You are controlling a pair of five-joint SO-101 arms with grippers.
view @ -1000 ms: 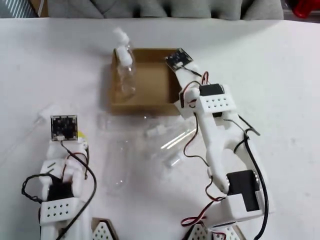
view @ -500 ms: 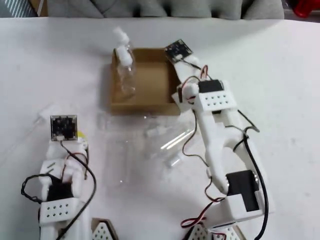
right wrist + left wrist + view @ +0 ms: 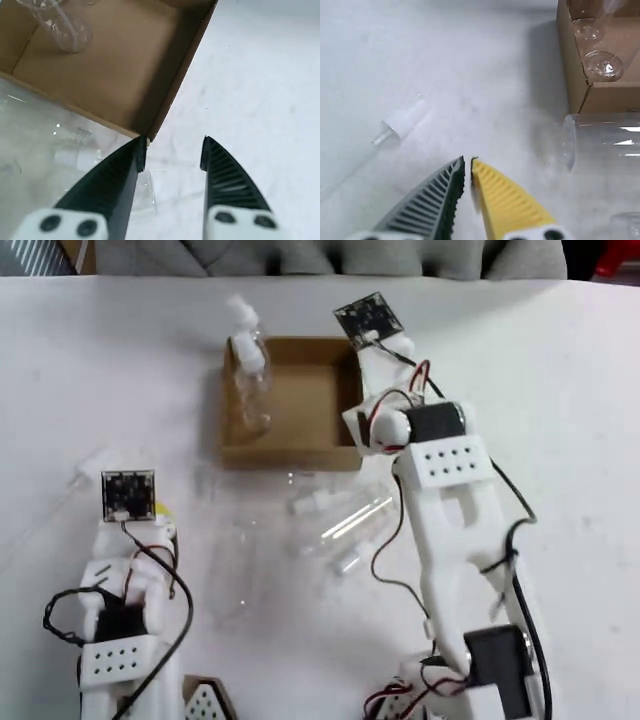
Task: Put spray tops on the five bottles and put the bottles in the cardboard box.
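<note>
I am holding my left gripper [image 3: 468, 166] low over the white table [image 3: 420, 50] at the near left, its grey and yellow fingers pressed together with nothing between them. A loose spray top [image 3: 400, 121] is lying on its side on the table just to the far left of that gripper, apart from it.

The cardboard box [image 3: 290, 445] is sitting open in the middle of the table, toward the far side. Two clear bottles with spray tops are leaning inside the box at its left side. Their clear bodies are showing in my right wrist view.

My right arm [image 3: 440, 470] is stretching from the near right up along the right side of the box. My right gripper [image 3: 173, 148] is hanging beside the near right corner of the box with its black fingers spread apart and empty. One fingertip [image 3: 140, 147] is sitting right at that corner, and the other is over bare table to the right of the box.

Uncapped clear bottles are lying on the table just near of the box, one [image 3: 345, 525] toward the right and another [image 3: 230, 560] toward the left. A second loose spray top [image 3: 310, 502] is lying between them, close to the near wall of the box.
</note>
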